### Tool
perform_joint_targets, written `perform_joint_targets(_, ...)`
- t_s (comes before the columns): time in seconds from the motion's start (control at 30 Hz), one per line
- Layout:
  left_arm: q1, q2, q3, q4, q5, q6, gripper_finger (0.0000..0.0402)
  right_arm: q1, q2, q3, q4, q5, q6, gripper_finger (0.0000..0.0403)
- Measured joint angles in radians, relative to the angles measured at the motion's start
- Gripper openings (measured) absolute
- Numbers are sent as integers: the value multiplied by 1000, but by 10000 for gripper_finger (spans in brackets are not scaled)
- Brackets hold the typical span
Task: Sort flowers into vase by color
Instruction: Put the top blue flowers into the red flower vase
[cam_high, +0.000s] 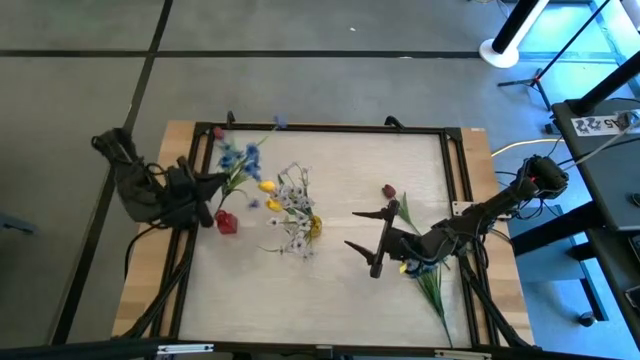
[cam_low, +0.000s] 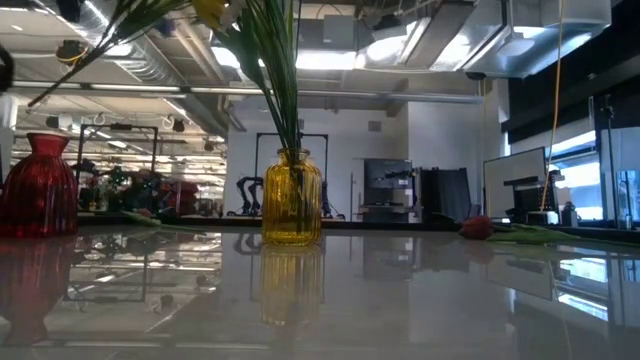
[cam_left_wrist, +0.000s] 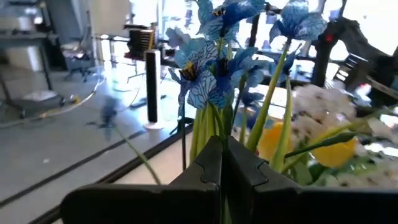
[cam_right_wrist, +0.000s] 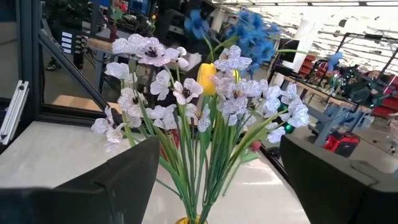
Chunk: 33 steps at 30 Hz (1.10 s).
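The left hand (cam_high: 213, 182) is sitting at the left side of the worktop (cam_high: 340, 160), its fingers (cam_left_wrist: 214, 168) pressed together on the green stems of the blue flowers (cam_high: 238, 158), which are fanning out beyond the fingertips and not yet sitting in any vase. The red vase (cam_high: 226, 222) is standing just beside that hand. The right hand (cam_high: 366, 240) is hanging with its fingers spread wide apart and gripping nothing, facing the yellow vase (cam_low: 292, 197) near the middle, where white sprigs (cam_right_wrist: 186, 93) and a yellow tulip (cam_right_wrist: 207, 77) are already standing. A dark red bud (cam_high: 389, 191) and more stems (cam_high: 430, 285) near the right arm are lying loose, so the sorting is looking only partly done.
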Motion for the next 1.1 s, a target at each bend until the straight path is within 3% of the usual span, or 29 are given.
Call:
perform_joint_targets(0.2, -146, -3, -4, -24, -170, 2, 0, 0, 1, 0, -15, -43, 26, 330)
perform_joint_targets(0.4, -167, -6, -64, -71, -182, -122, 0, 0, 1, 0, -14, -71, 20, 330)
perform_joint_targets(0.73, -76, -5, -155, -57, -180, -240, 0, -1, 1, 0, -16, -78, -44, 330)
perform_joint_targets(0.97, -18, -7, -122, 69, -180, -58, 0, -1, 1, 0, -14, -98, -75, 330)
perform_joint_targets(1.1, 23, -7, -122, 41, -180, -73, 0, -1, 1, 0, -23, -115, -92, 330)
